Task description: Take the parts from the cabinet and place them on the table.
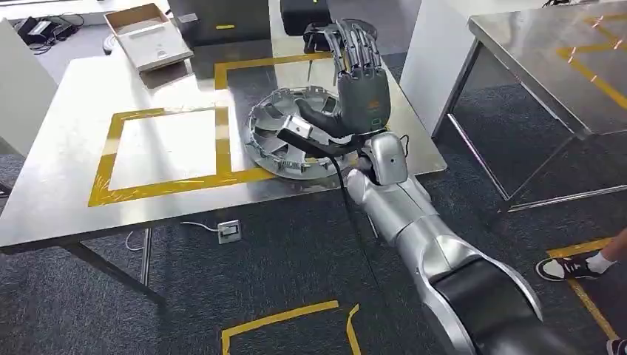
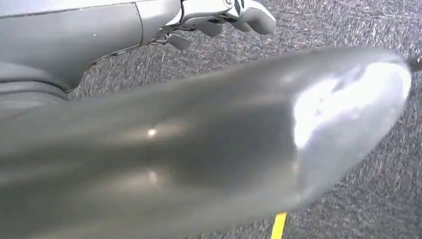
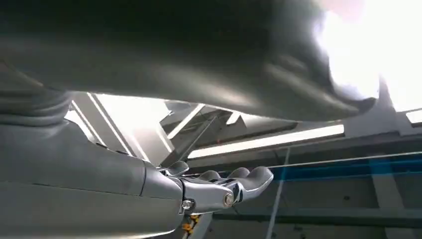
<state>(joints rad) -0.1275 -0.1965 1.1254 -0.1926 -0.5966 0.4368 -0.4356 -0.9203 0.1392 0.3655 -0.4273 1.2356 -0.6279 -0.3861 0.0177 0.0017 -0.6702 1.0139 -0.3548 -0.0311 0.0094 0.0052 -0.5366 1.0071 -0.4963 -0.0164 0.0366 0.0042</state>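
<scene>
A round silver slotted part [image 1: 285, 140] lies flat on the steel table [image 1: 66, 200], across the right side of a yellow tape rectangle [image 1: 166, 151]. My right hand [image 1: 358, 81] stands just above the part's near right rim, palm upright, fingers spread and pointing up, thumb out toward the part, holding nothing. In the right wrist view its fingers [image 3: 234, 184] stretch out against the ceiling. In the left wrist view my left hand [image 2: 149, 99] hangs over grey carpet with its fingers [image 2: 224, 17] loosely extended and nothing in them.
An open cardboard box [image 1: 148, 33] sits at the table's far edge. A second steel table [image 1: 547, 52] stands to the right, past a white pillar [image 1: 436, 52]. A floor socket [image 1: 229, 231] lies under the table's front edge. A person's shoe [image 1: 577, 266] is at the right.
</scene>
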